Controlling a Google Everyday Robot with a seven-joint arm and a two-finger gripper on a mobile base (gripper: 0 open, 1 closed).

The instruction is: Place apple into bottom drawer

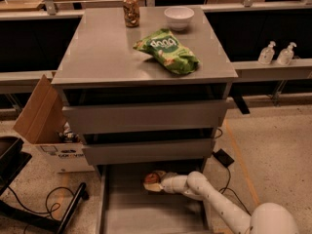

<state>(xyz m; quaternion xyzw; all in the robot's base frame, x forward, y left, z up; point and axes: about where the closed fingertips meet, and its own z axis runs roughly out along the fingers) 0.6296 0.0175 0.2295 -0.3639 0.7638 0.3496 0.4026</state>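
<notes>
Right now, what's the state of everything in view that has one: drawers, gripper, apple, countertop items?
Deep grey metal bottom drawer: pulled open.
Two flat-fronted grey upper drawers: shut.
White two-finger gripper: inside the bottom drawer near its back, gripping the apple.
Small red-orange apple: held, not released.
Brown drink can: upright.
White bowl: upright.
Green chip bag: lying flat.
Brown cardboard box: flap open.

The grey cabinet top point(97, 57) carries a can point(130, 10), a white bowl point(179, 17) and a green snack bag point(167, 51), each standing apart. The gripper point(155, 181) grips the apple point(151, 177) inside the bottom drawer point(126, 211).
</notes>
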